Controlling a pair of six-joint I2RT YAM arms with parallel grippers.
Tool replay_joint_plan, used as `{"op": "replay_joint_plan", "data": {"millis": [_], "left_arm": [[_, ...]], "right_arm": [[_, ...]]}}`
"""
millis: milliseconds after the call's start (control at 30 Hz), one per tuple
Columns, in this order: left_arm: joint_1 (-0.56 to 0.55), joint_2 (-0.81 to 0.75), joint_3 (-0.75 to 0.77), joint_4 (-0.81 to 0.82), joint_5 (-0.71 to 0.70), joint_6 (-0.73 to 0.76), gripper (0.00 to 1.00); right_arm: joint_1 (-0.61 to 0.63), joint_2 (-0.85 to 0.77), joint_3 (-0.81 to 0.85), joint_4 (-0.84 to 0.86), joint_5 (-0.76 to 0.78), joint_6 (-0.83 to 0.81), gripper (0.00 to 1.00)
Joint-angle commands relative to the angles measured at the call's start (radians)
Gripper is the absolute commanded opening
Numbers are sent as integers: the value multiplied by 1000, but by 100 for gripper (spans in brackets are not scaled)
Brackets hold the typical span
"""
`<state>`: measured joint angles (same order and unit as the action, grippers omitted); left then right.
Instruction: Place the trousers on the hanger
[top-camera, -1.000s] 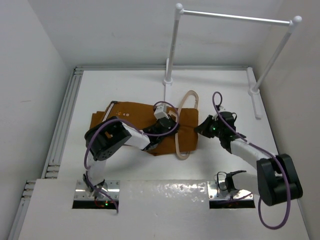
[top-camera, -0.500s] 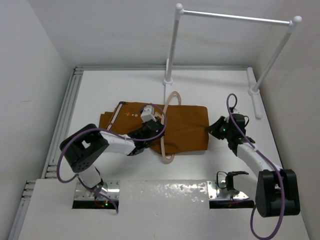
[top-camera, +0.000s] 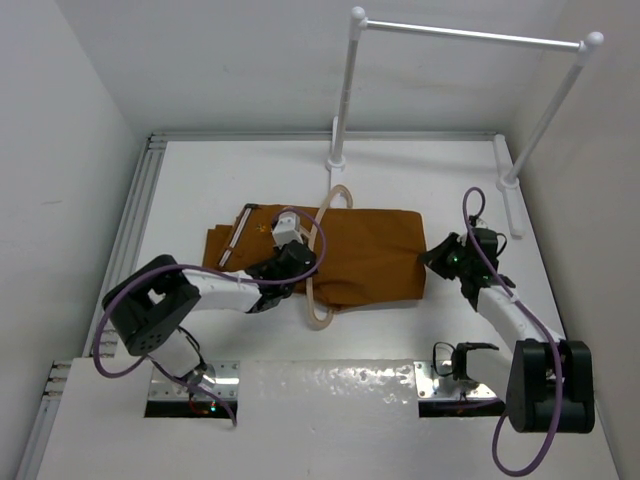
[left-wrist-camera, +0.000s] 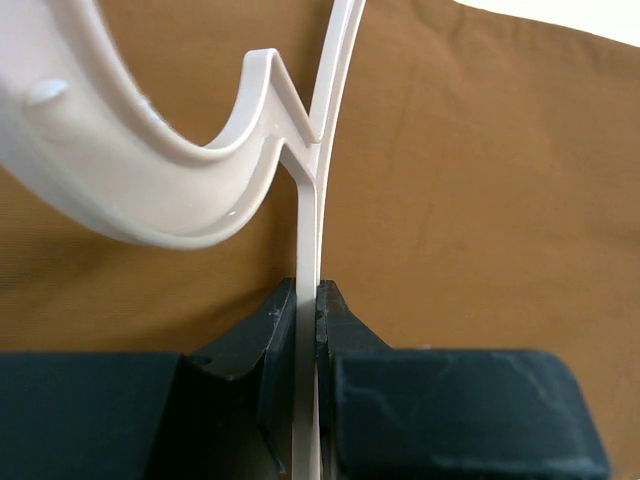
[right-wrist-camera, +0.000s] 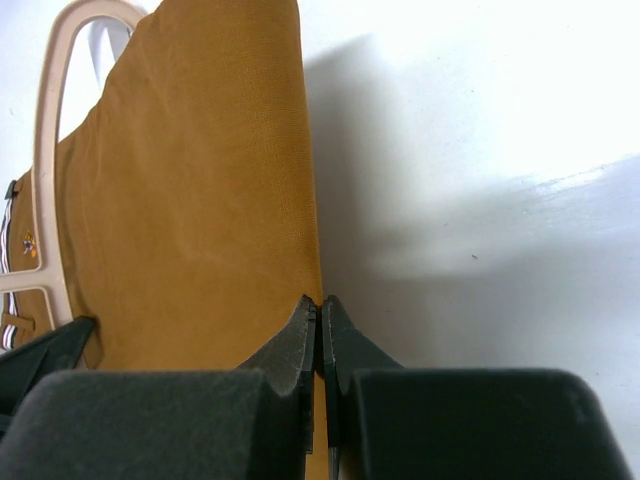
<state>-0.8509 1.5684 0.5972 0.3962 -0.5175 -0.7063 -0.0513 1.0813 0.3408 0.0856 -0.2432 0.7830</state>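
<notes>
The rust-brown trousers (top-camera: 370, 250) lie flat across the middle of the table, with the striped trim at their left end (top-camera: 238, 232). The pale beige hanger (top-camera: 316, 305) lies across them, one shoulder end toward the rail; my left arm hides part of its middle. My left gripper (top-camera: 303, 268) is shut on a thin bar of the hanger (left-wrist-camera: 307, 250), just below its curved part (left-wrist-camera: 150, 190), over the trousers (left-wrist-camera: 480, 200). My right gripper (top-camera: 429, 258) is shut on the right edge of the trousers (right-wrist-camera: 200, 200), its fingertips (right-wrist-camera: 305, 320) pinching the cloth low over the table. The hanger (right-wrist-camera: 45, 150) shows at the far left there.
A white tubular clothes rail (top-camera: 470, 35) stands at the back, with its foot posts at the back centre (top-camera: 337, 158) and at the right (top-camera: 510, 195). White walls close in the left and right sides. A ribbed track (top-camera: 130, 230) runs along the table's left edge.
My left gripper has dragged the hanger leftward over the trousers. My right gripper has pulled the right edge of the trousers to the right, and the cloth now lies longer and flatter.
</notes>
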Motion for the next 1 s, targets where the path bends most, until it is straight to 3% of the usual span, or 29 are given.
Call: {"op": "replay_joint_plan", "data": {"millis": [0,100,467,733,967], "left_arm": [[27,-44,2,-115,-114,42,0],[29,-67,4,-152,-176,34,0],[27,-126,-10,-122,-122,30,0],[19,-271,15,-128,-167,37,0],[16,-281,-4,-142,-177,36,0]], "right_arm": [[-30,-1,14,29,81,-27,0],[-45,-1,15,22,81,-31,0],[-50,66,-10,57,38,-14,0],[-48,75,-19,20,91,-13,0],[-50,22,-19,-14,160,-18,0]]}}
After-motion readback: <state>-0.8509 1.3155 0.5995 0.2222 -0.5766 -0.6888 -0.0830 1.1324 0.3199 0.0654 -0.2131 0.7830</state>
